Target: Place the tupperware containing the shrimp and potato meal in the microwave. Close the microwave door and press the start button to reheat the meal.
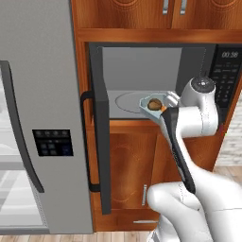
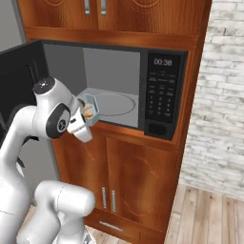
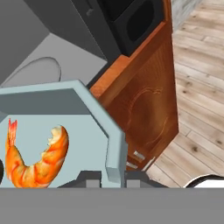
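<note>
As pincer (image 3: pixel 114 175) grips tupperware (image 3: pixel 87 109) — microwave (image 1: pixel 142 71) open

The arm's white hand hides the tupperware's (image 2: pixel 88 107) near side, and the potato (image 3: pixel 1 170) is cut off at the hand view's left edge.

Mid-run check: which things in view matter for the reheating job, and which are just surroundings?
Job:
tupperware, pinched at its rim by the hand
shrimp and potato inside it
microwave, turntable
microwave door, open

Surroundings:
fridge
wooden cabinets
brick wall
</note>
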